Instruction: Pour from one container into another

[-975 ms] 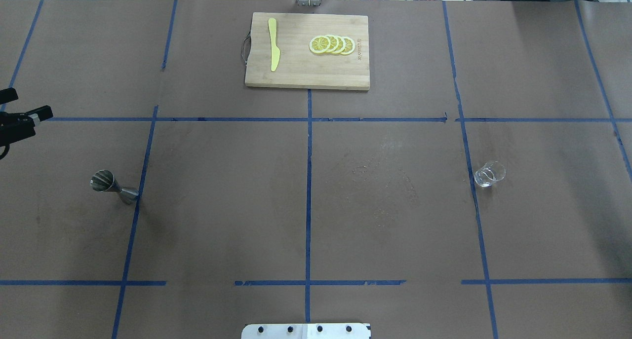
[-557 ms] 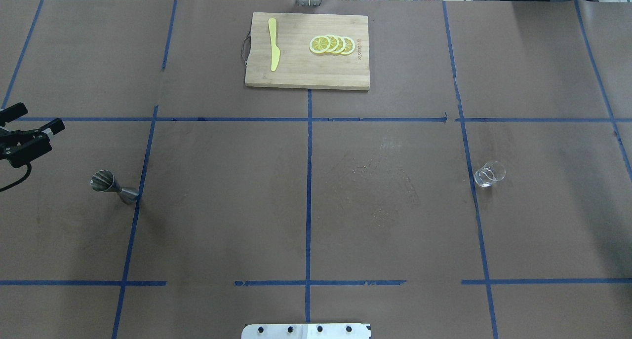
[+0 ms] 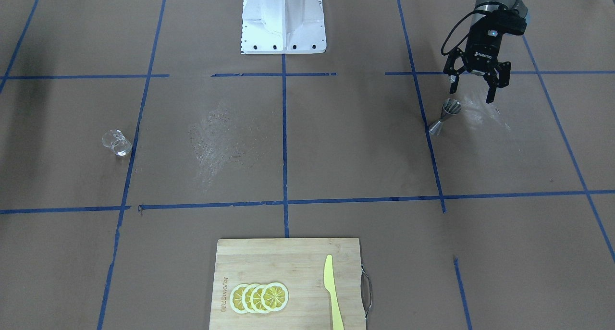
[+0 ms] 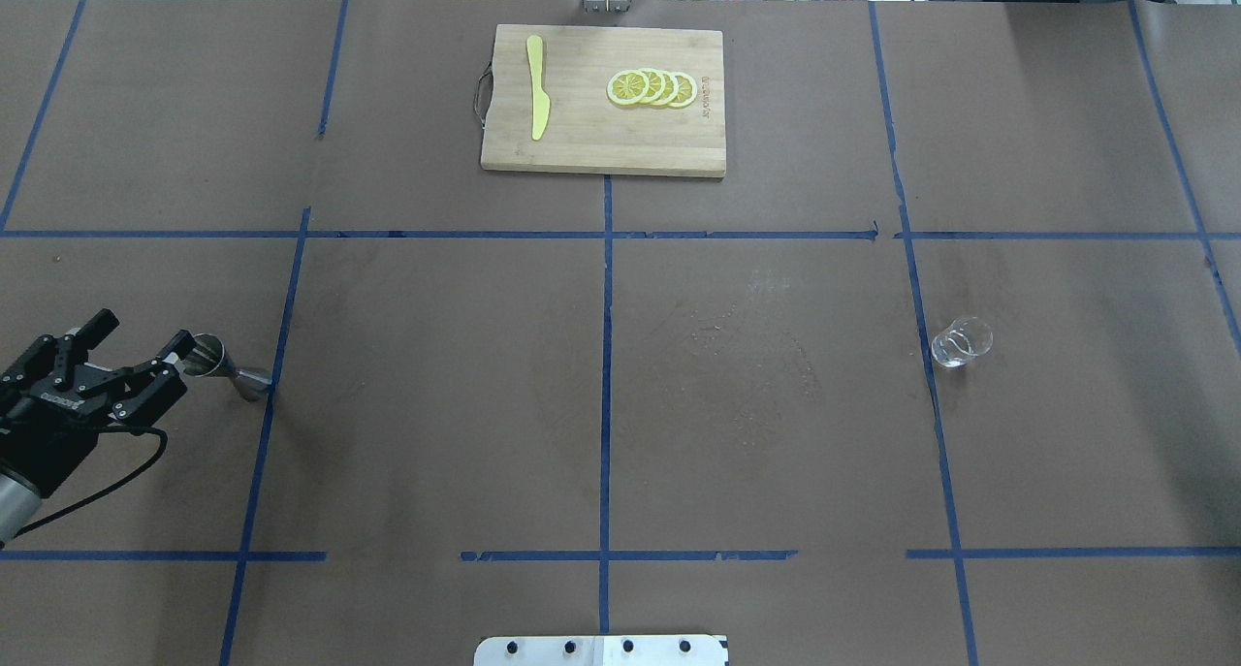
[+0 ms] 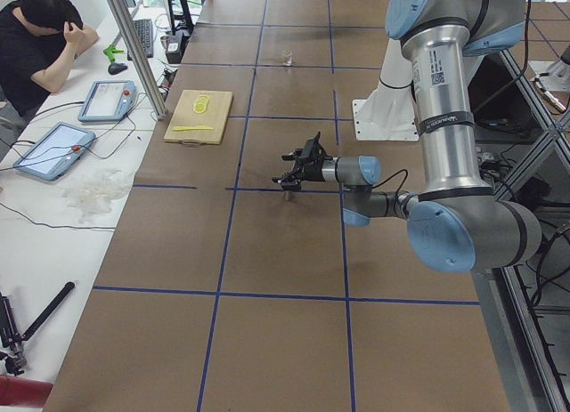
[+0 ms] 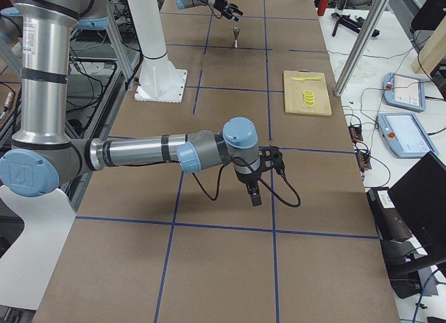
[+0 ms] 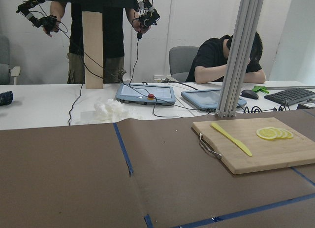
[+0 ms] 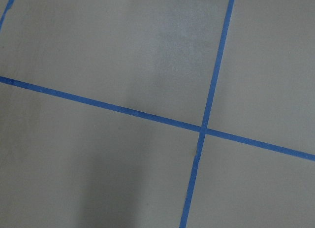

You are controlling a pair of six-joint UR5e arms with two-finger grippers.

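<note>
Your left claw (image 4: 145, 329), spread wide and empty, hangs near the left edge of the desk (image 4: 436, 433); the upright jigger (image 4: 225, 367) stands just ahead, slightly inward.

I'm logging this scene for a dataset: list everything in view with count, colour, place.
table: one, brown with blue tape, under everything
jigger: one, steel, robot's left side
glass: one, clear, robot's right side
cutting board: one, wooden, far centre
lemon slices: four, yellow, on the board
knife: one, yellow, on the board
tablets: two, grey, side bench
seated person: one, black top, side bench
standing person: one, black top, behind bench
left tool: one, black, open beside the jigger
right tool: one, black, over bare table
</note>
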